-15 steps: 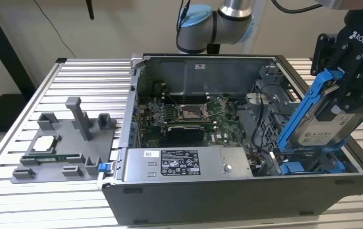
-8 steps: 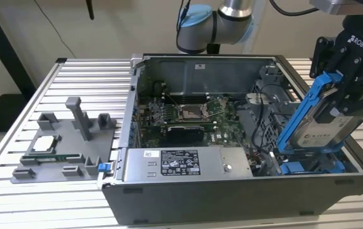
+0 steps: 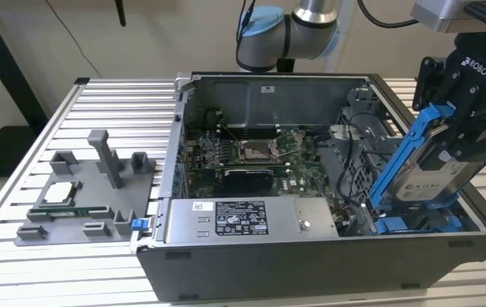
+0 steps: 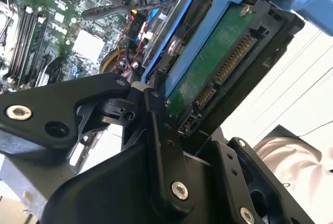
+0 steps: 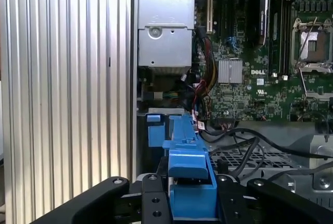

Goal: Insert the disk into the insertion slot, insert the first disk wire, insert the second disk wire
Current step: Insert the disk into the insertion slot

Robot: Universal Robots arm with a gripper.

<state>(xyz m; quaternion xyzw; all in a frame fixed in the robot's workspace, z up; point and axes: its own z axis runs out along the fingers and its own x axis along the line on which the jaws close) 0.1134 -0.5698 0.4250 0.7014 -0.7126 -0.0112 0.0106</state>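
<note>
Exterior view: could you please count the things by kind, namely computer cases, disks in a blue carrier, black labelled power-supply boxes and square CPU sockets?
computer case: 1
disk in a blue carrier: 1
power-supply box: 1
CPU socket: 1
Total: 4

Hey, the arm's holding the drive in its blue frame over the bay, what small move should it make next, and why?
Probably ease the disk down along its own tilt. The gripper is shut on it, it leans steeply, and its lower end sits right at the blue fittings of the insertion slot, not yet seated; cables lie close beside it.
</note>
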